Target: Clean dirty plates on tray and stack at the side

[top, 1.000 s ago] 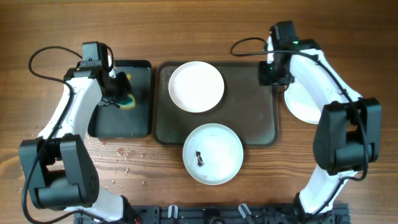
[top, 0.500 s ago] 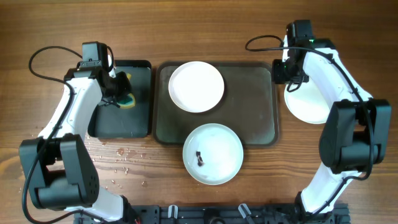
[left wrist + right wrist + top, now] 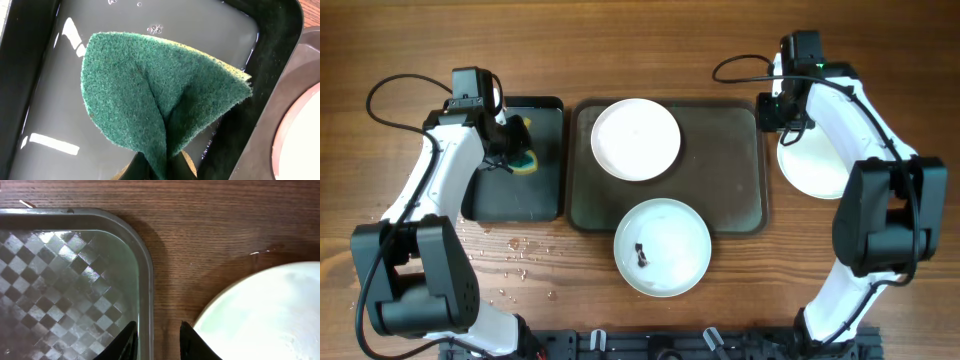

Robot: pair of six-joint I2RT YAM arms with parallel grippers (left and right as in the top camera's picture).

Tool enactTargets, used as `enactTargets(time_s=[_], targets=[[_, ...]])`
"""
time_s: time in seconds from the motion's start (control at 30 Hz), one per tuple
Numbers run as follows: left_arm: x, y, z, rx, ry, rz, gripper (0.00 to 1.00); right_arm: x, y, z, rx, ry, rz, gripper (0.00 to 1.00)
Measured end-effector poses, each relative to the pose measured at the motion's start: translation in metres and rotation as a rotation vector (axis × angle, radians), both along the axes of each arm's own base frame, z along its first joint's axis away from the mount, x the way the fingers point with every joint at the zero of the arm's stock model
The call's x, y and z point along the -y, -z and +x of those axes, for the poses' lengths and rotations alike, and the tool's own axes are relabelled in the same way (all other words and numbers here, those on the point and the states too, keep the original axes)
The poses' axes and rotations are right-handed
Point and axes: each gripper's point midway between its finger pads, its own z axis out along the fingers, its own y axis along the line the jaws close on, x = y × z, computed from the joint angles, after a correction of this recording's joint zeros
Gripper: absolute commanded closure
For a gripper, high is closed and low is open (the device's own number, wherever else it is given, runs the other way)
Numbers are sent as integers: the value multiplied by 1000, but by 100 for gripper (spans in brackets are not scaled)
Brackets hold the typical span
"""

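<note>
Right tool over tray rim (plate beside)

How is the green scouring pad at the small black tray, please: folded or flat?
Folded: the green scouring pad creases down its middle, both halves pinched together in the left gripper.

Left arm: white links, black joints. It rises from the near table edge, angles toward the far side and turns inward at its wrist.
Left gripper: pointed downward, jaws clamped on a folded green scouring pad. The fingertips show on both sides of the pad in the wrist view.
Right arm: same build. It extends from the near edge to the far right, with the wrist bent back inward.
Right gripper: pointed downward, dark fingertips parted by a narrow gap, empty.
</note>
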Motion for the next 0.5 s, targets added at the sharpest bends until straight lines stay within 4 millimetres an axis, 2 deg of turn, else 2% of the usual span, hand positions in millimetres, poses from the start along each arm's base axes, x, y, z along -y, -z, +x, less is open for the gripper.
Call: enactTargets(time_s=[0.13,0.5], targets=[[0,0,0,0,0,0,96,-1,11,0,-20,-8,0,77],[0,0,0,0,0,0,96,-8,23,4,-1,-20,41,78]])
